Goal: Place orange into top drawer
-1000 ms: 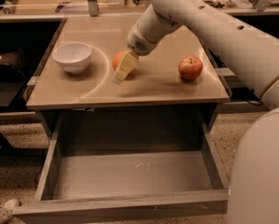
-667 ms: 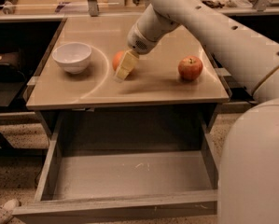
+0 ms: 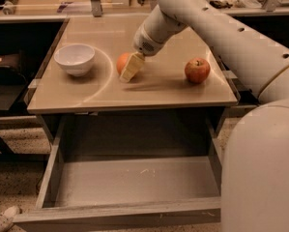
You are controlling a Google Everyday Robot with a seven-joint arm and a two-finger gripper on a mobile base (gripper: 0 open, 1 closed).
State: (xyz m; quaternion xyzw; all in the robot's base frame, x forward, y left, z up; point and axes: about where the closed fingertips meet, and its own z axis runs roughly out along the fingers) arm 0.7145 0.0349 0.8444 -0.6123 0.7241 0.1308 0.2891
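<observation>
Three rounded things sit on the smooth tan tabletop (image 3: 158, 88), which carries a faint pale arc across its matte surface. The gripper (image 3: 130, 68) is down at the middle of that top, a pale cream, wedge-shaped tip at the end of a glossy white, tube-like arm (image 3: 207, 23) with small dark holes along it. The orange (image 3: 120, 62) lies directly at the jaws, on their left and partly hidden behind the cream tip. What shows of it is a round, evenly orange curve with a dull skin, resting on the tabletop. The tip overlaps the fruit's right side, but I cannot tell whether the jaws are spread or pinching it. Well to the right of the jaws stands a red-and-yellow apple (image 3: 197, 70) with a dimple at its crown, shinier than the orange. To the left of the jaws, past the orange, is a plain white bowl (image 3: 74, 59), smooth and rounded, mouth up. Below and nearer the camera than the jaws, the top drawer (image 3: 134, 180) is pulled out: a wide, shallow grey metal tray with low side walls, a plain front panel and a flat bottom marked by a few pale scuffs. The robot's bulky white body (image 3: 260, 168) fills the lower right.
</observation>
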